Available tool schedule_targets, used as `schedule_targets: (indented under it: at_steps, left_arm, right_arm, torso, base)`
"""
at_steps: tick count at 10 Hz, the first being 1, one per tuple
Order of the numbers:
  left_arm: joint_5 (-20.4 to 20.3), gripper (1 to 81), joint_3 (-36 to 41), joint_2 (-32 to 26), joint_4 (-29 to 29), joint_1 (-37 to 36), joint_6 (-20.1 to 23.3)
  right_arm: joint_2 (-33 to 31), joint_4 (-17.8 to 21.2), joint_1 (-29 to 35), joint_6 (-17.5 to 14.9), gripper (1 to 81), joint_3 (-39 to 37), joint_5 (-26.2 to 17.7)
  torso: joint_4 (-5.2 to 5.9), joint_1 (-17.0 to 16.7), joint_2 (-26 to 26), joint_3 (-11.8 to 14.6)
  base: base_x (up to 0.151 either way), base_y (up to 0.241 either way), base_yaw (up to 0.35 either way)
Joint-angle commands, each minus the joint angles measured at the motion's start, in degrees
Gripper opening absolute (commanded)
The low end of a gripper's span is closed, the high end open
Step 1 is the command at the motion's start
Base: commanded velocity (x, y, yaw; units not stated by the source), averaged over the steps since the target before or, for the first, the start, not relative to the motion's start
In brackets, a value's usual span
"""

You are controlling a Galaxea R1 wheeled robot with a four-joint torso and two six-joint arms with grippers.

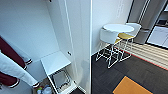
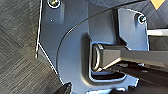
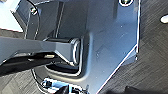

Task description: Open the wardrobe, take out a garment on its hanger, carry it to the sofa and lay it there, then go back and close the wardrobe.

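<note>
wardrobe point(image 1: 75, 37): open, white interior and low shelf point(image 1: 55, 61) in head view, left of frame
inside: maroon jacket point(image 1: 10, 60) with white sleeve
step: probably standing at the open wardrobe, nothing held
grippers: state can't tell
next: needs the black garment located

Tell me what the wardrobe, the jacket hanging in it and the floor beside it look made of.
Wardrobe: smooth white panels, likely laminated board, with a faint sheen.
Maroon jacket: soft fabric with white sleeves and striped ribbed cuffs, probably knit.
Floor: dark matte carpet, judging by its woven texture.
</note>
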Motion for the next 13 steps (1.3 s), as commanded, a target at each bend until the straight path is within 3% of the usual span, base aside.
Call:
schedule_targets:
  at_steps: [1,8,9,10,11,13]
  left_arm:
    - [3.7,81.1,0.1,-0.3,0.4,-1.2,0.3]
    - [3.7,81.1,-1.4,0.5,0.3,-1.2,0.3]
    - [3.8,81.1,-1.4,0.5,0.3,-1.2,0.3]
    - [3.7,81.1,-1.4,0.5,0.3,-1.2,0.3]
    - [3.8,81.1,-1.4,0.5,0.3,-1.2,0.3]
    - [3.8,81.1,-1.4,0.5,0.2,-1.2,0.3]
  right_arm:
    - [-0.4,-0.4,0.5,0.2,81.1,0.2,-3.3]
    - [0.4,-1.1,0.7,0.0,81.1,0.1,-3.7]
    - [0.5,-1.2,0.5,-0.2,81.1,0.0,-3.7]
    - [0.5,-1.2,0.5,-0.3,81.1,0.0,-3.7]
    - [0.5,-1.2,0.5,-0.2,81.1,-0.2,-3.7]
    - [0.5,-1.2,0.6,-0.2,81.1,-0.3,-3.7]
  torso:
    - [0.0,0.0,0.0,0.0]
    - [0.0,0.0,0.0,0.0]
    - [0.0,0.0,0.0,5.2]
    - [0.0,0.0,0.0,5.8]
    - [0.0,0.0,0.0,0.8]
    - [0.0,0.0,0.0,2.9]
  base:
    - [0.0,0.0,0.281]
    - [0.0,0.0,0.259]
    - [0.0,0.0,0.246]
    - [0.0,0.0,0.245]
    - [0.0,0.0,0.243]
    - [0.0,0.0,0.239]
